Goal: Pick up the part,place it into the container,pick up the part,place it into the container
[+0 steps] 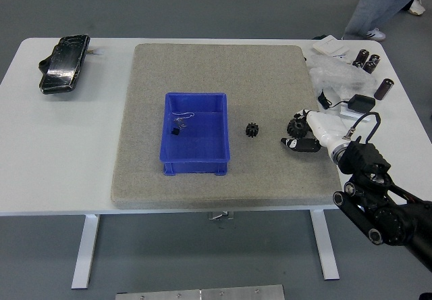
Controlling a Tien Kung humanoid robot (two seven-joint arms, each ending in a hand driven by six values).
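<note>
A: Down at the near edge, the white table (54, 178) runs full width on white legs over a grey floor (40, 259), and a metal plate (202, 292) sits on the floor right at the bottom.

B: And the right arm (385, 205)?

A: It comes in from the lower right corner, black and jointed, over the table's near right part. The right hand (302, 134) sits at the right edge of the grey mat (216, 63), white back, dark fingers (297, 144) curled inward. They clutch a black gear.

B: Where is the part?

A: A second, smaller black gear (253, 130) lies on the mat just left of the hand, apart from it. Further left again stands the blue container (195, 167), with a small dark piece (175, 131) and a bit of wire (182, 118) already inside.

B: Anything crowding the hand?

A: Beyond it, clutter: a black cable (368, 121), a dark pad (360, 102), clear plastic bags (334, 77), dark cylinders (370, 61) and a white card (329, 45). Nothing lies between the hand and that second gear.

B: And far left?

A: Well away, a black bundle in shiny wrap (62, 65) at the far left corner. Past the table, a person's legs (381, 6) in jeans stand at the top right.
</note>
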